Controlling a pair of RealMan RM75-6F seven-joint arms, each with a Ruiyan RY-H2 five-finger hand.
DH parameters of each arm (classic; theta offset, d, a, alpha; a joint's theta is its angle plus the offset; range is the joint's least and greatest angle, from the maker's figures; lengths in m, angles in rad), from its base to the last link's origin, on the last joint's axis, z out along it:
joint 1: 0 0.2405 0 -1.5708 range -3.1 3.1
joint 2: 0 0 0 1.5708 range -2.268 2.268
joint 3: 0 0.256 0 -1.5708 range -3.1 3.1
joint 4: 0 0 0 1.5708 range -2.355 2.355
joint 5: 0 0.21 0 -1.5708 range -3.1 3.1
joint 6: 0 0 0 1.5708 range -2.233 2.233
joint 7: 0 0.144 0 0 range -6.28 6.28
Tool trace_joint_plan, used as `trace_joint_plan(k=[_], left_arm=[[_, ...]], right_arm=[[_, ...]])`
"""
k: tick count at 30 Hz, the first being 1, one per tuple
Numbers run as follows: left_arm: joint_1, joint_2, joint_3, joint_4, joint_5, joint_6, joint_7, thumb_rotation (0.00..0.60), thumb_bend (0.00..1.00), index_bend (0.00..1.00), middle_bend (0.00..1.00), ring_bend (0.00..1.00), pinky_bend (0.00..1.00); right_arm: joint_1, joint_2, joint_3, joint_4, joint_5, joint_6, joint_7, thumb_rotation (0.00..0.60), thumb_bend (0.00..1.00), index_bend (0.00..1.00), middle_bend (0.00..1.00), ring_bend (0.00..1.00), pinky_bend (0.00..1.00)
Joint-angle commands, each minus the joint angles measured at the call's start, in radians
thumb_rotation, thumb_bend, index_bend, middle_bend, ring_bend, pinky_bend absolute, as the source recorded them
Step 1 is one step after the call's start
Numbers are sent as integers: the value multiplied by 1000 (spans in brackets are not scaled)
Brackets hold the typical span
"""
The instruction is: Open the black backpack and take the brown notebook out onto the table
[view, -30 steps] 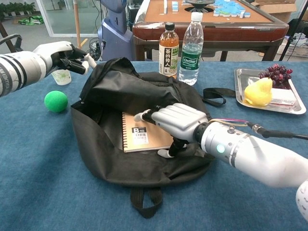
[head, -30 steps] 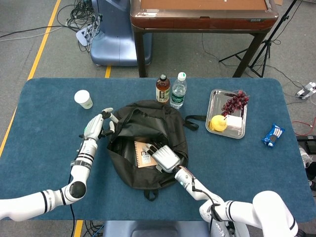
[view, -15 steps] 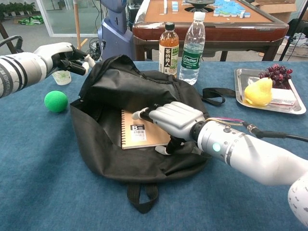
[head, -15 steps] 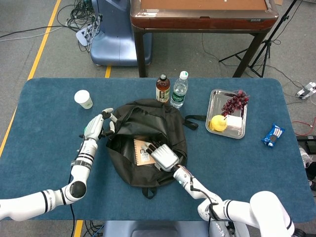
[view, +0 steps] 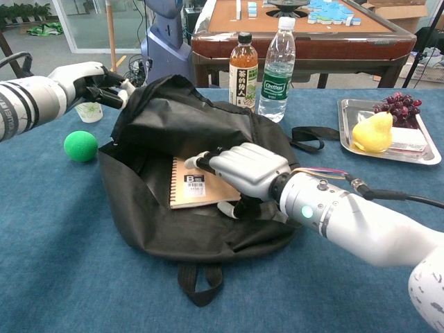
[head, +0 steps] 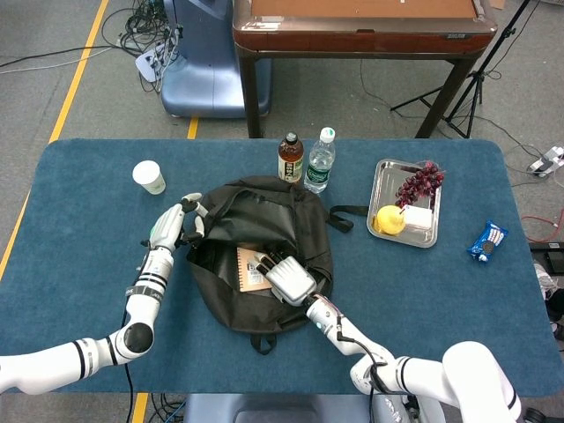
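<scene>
Right hand [view: 243, 170] is gripping brown notebook [view: 198, 189] w/ fingers over top, thumb under, center frame inside open black backpack [view: 159, 132], while I'm pinching bag flap up w/ left hand [view: 90, 82] upper left; bag opened, lift-out onto table [view: 62, 277] left.

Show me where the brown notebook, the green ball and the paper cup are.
brown notebook [view: 198, 193]: chest view, on its cover near the white label.
green ball [view: 81, 146]: chest view, middle of the ball.
paper cup [head: 149, 177]: head view, on its rim.
</scene>
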Motion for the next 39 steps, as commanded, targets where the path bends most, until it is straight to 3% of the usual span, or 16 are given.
trace_joint_plan(k=[1,9,19,27,32,39], left_arm=[[0,0,0,1,0,0,-1,600,624,472,142,140,102],[0,-2,0,4,2,-4,-5,600,623,471,142,139,102],[2,2,-4,3,0,-4,-11,600,623,470,142,139,103],[-2,3,-7,7,-6,-9,-10,600,623,468,142,140,107],[0,8,-8,4,-5,-9,-13,600,623,468,142,139,107],[13,25,1,-17,4,-8,-18,600,623,468,142,139,107]], right_arm=[[-1,-1,0,3,-5,6,3,600,550,112,107,18,69],[-5,-14,5,15,-19,30,6,600,560,155,149,42,69],[-17,-38,18,40,-63,118,27,600,605,526,307,162,131],[-35,-31,17,21,-101,187,36,600,665,713,459,296,260],[-56,30,7,-74,-129,224,44,600,688,795,551,384,323],[-100,184,-13,-304,-181,289,55,600,694,833,638,483,421]])
